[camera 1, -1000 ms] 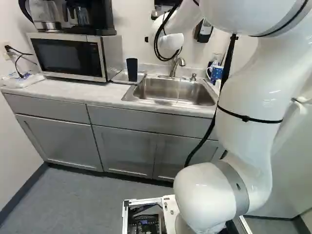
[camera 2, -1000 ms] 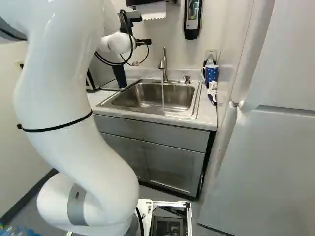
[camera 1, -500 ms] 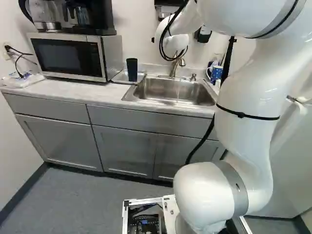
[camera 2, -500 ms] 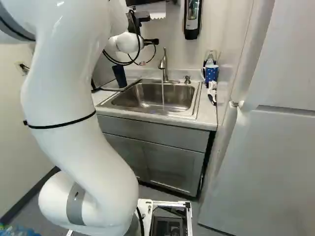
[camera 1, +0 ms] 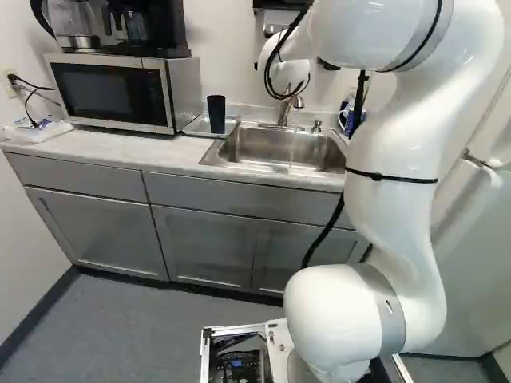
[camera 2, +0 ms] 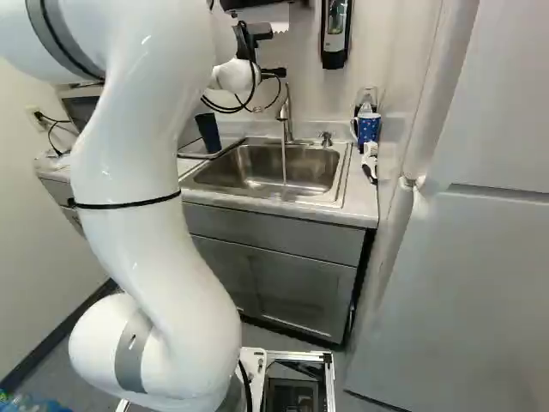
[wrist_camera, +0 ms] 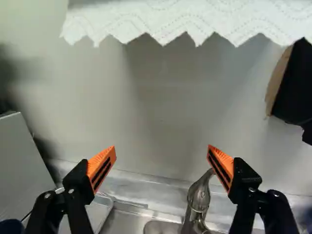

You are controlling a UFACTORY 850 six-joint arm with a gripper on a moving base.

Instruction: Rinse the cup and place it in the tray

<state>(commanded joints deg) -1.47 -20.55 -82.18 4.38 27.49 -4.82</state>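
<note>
The end effector (camera 2: 274,73) is hovering near the faucet (camera 2: 286,110), its fingers standing apart. The cup (camera 1: 216,114) is standing upright in the tray (camera 1: 196,126), beside the sink (camera 1: 263,146); water (camera 2: 284,161) is running from the faucet.

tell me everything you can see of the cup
The cup is dark, navy-looking, tall and plain, with no handle in sight and its slightly wider end up. It may be plastic. It stands upright on the shallow metal tray, between the microwave and the sink. Only the tray appears to touch it; its inside is hidden.
</note>
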